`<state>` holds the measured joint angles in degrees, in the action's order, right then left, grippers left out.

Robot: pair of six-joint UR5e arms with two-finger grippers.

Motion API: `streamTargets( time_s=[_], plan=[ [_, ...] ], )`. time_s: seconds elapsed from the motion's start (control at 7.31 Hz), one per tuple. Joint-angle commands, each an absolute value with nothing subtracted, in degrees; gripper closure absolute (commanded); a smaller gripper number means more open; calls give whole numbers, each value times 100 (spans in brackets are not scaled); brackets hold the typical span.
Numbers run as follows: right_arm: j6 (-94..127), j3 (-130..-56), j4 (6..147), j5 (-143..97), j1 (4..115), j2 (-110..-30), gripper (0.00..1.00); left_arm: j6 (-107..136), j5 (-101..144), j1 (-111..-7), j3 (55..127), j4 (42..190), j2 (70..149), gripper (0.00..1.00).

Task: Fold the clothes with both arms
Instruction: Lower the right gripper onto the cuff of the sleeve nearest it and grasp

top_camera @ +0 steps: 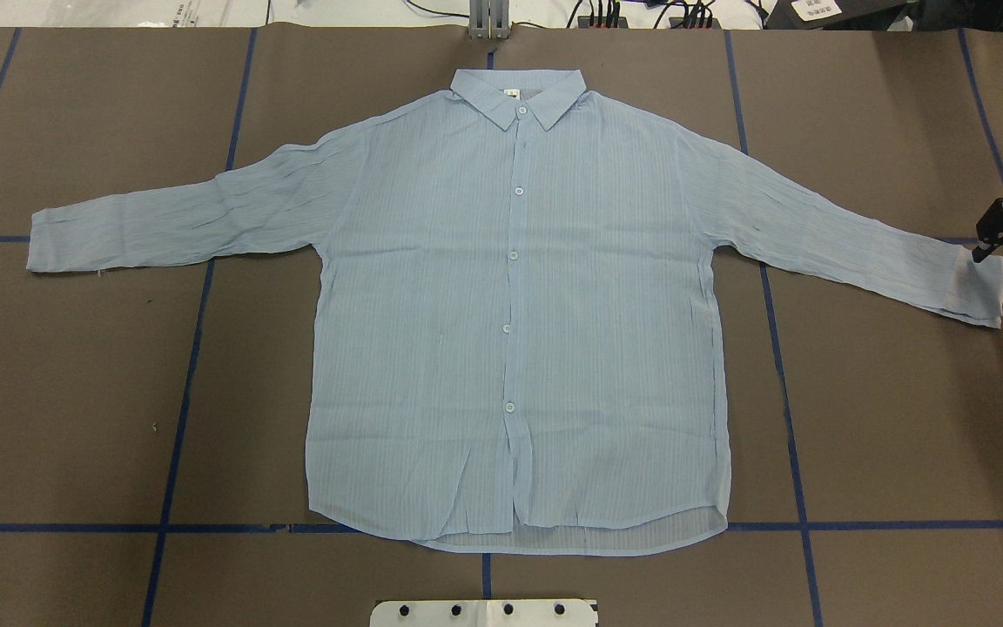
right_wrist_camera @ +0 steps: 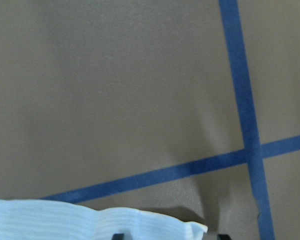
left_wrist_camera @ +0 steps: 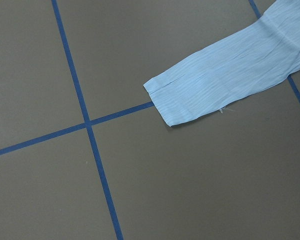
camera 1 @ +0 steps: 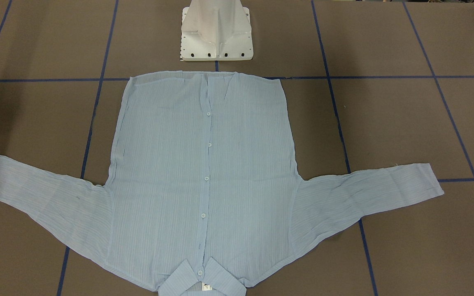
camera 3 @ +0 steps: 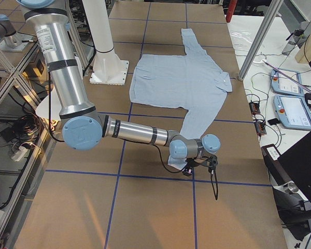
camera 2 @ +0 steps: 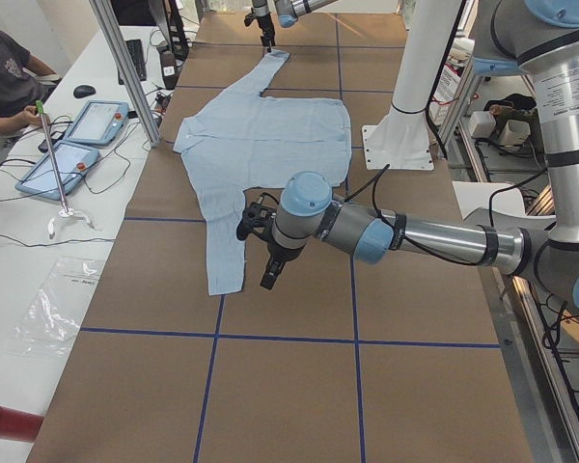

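The light-blue shirt (top_camera: 519, 305) lies flat and buttoned on the brown table, collar (top_camera: 519, 96) at the far side, both sleeves spread out. My right gripper (top_camera: 1000, 259) is at the right sleeve's cuff (top_camera: 980, 292). In the right wrist view its two fingertips (right_wrist_camera: 118, 236) stand apart, partly open, over the cuff's edge (right_wrist_camera: 90, 220). My left gripper (camera 2: 270, 272) hangs above the table near the left cuff (camera 2: 227, 280); it is open. The left wrist view shows that cuff (left_wrist_camera: 180, 100) from high up, without fingers.
The white pedestal base (camera 1: 216, 33) stands just on the near side of the shirt's hem. Blue tape lines (top_camera: 188, 348) grid the table. Frame posts (camera 2: 125, 68), tablets (camera 2: 96, 121) and a seated person (camera 2: 5, 77) line the far table edge.
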<state>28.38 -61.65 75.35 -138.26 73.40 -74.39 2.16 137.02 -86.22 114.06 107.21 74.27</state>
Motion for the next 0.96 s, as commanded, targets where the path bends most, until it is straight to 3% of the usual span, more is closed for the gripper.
streamTargets(
  time_s=[0.0, 0.55, 0.68, 0.82],
  plan=[
    [3093, -6152, 7532, -13816, 7339, -7366, 34, 220, 13702, -8622, 11443, 10723, 7427, 0],
    [3085, -6047, 7532, -13721, 7339, -7374, 36, 220, 13711, -8622, 11461, 10723, 7427, 0],
    [3085, -6047, 7532, -13546, 7339, -7374, 39, 220, 13711, -8622, 11461, 10714, 7435, 0],
    [3102, -6056, 7532, -13544, 7339, -7365, 49, 220, 13711, -8622, 11470, 10723, 7436, 0]
  ],
)
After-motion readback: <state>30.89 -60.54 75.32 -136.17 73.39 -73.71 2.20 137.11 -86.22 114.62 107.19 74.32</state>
